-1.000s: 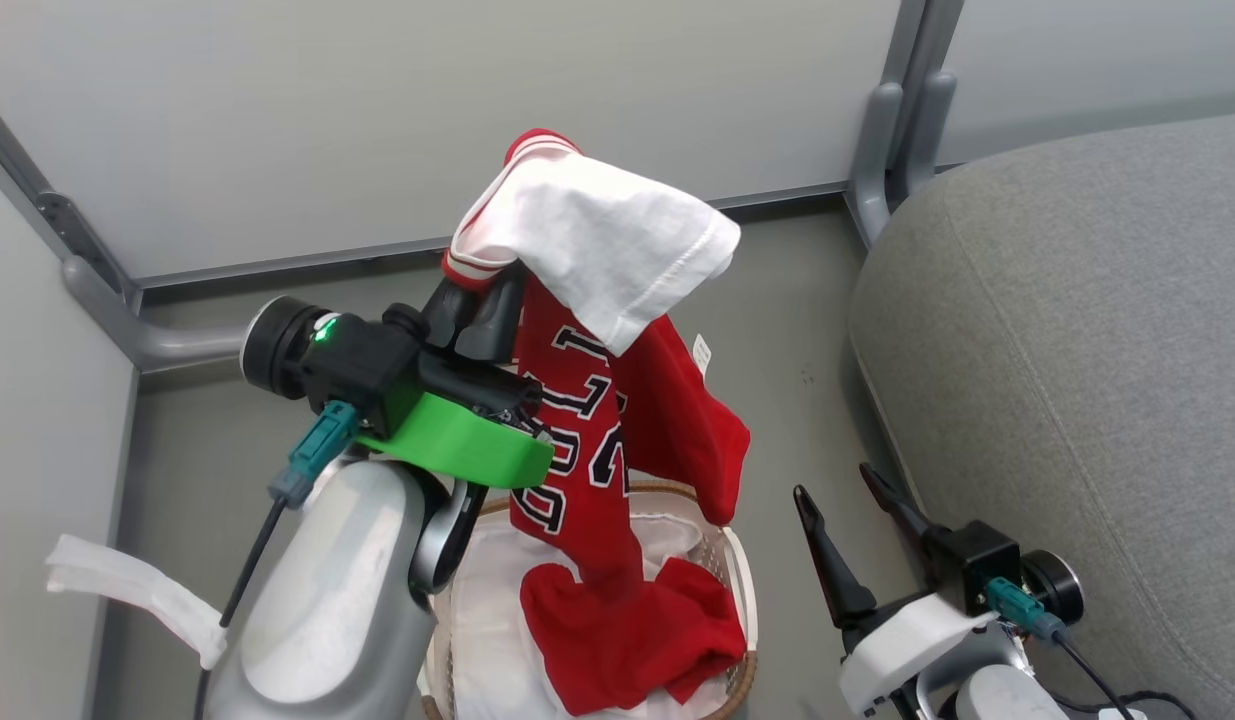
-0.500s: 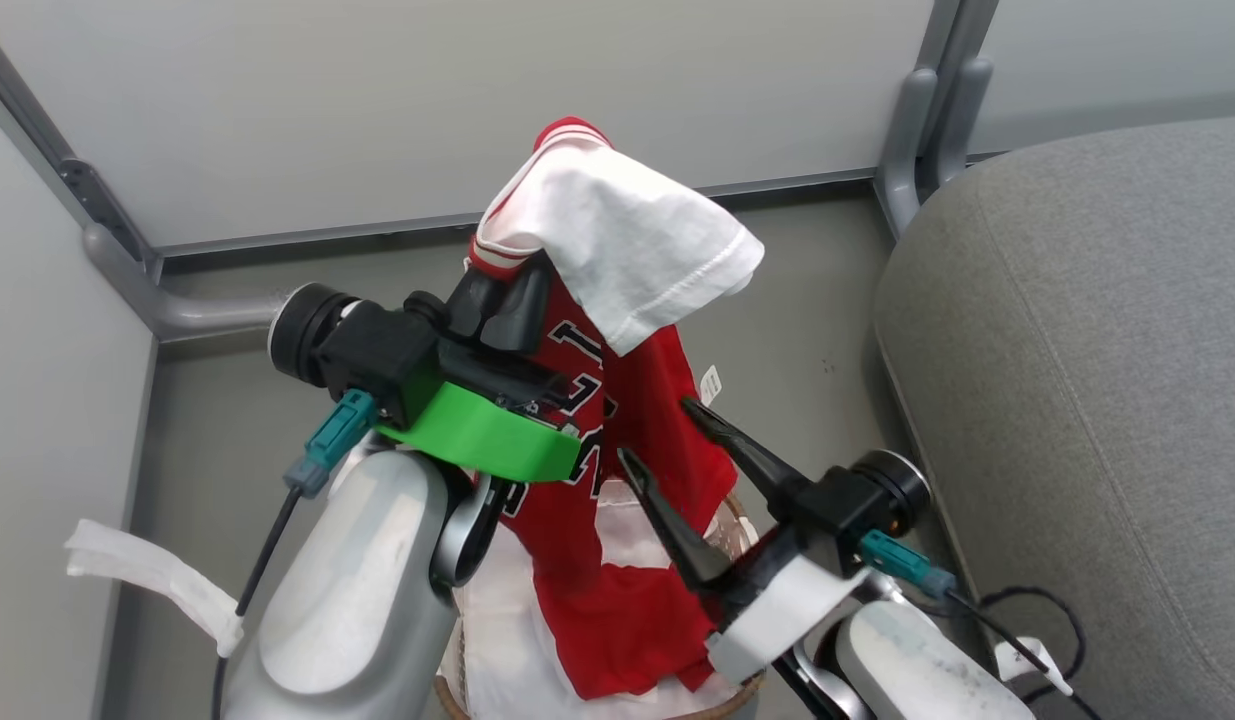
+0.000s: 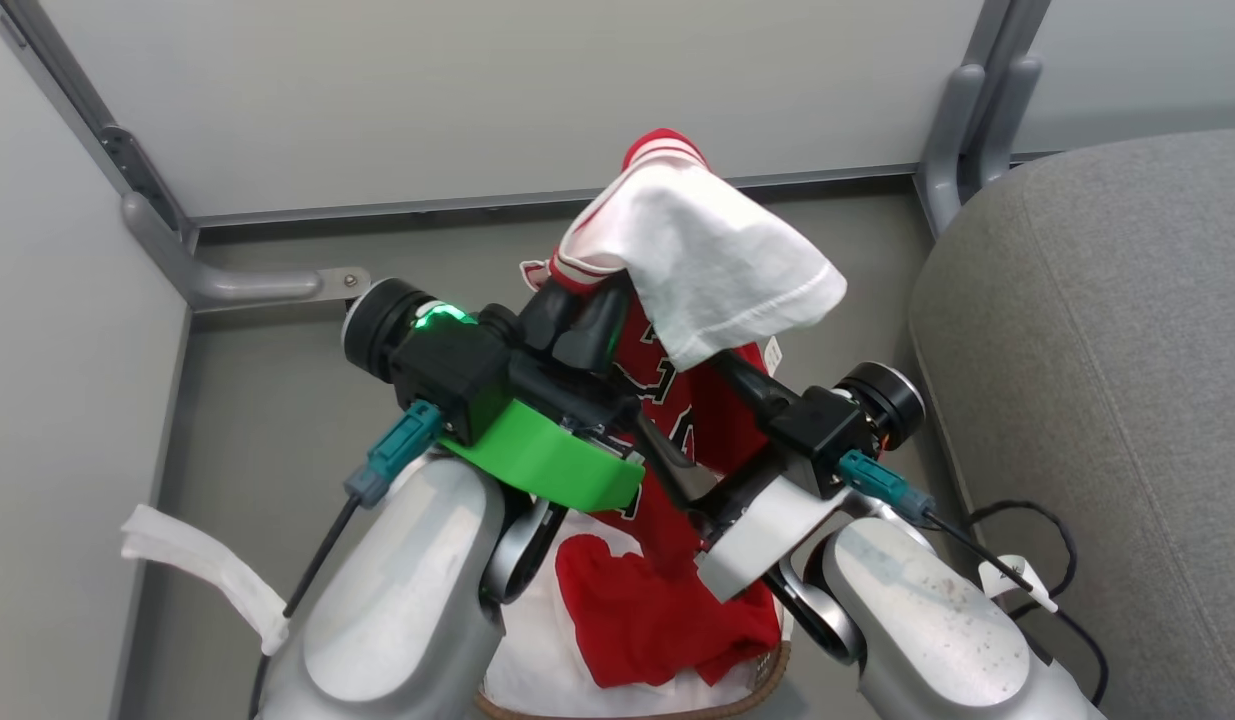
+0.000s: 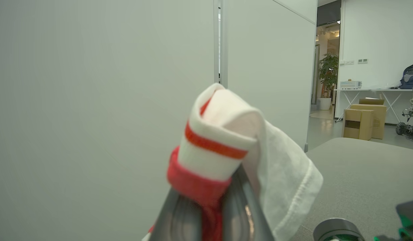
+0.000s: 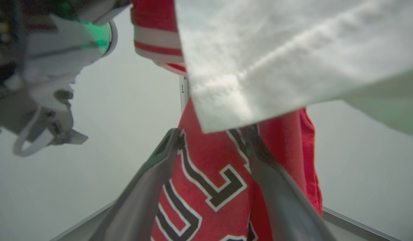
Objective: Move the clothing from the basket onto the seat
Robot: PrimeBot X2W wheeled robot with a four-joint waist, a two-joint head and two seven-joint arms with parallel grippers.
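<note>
My left gripper [image 3: 582, 318] is shut on the striped trim of the red jersey [image 3: 677, 400] and holds it up over the basket [image 3: 774, 665]. White cloth flops over the top. In the left wrist view the gripper [image 4: 209, 190] pinches the trim [image 4: 209, 150]. My right gripper [image 3: 692, 412] is open, one finger on each side of the hanging jersey; the right wrist view shows the lettering [image 5: 209, 177] between its fingers [image 5: 152, 177]. More red cloth [image 3: 667, 625] lies on the basket's white liner [image 3: 527, 665]. The grey seat [image 3: 1107, 400] fills the right side.
Pale partition walls with metal posts [image 3: 962, 130] close the corner behind the basket, above grey floor [image 3: 267, 420]. A black cable [image 3: 1017, 545] hangs from my right arm by the seat. A white strap [image 3: 197, 565] hangs off my left arm. Cardboard boxes [image 4: 363, 118] stand far off.
My right gripper has risen from beside the basket and moved in, so its open fingers now straddle the hanging jersey. The left gripper keeps its hold. The head view has shifted.
</note>
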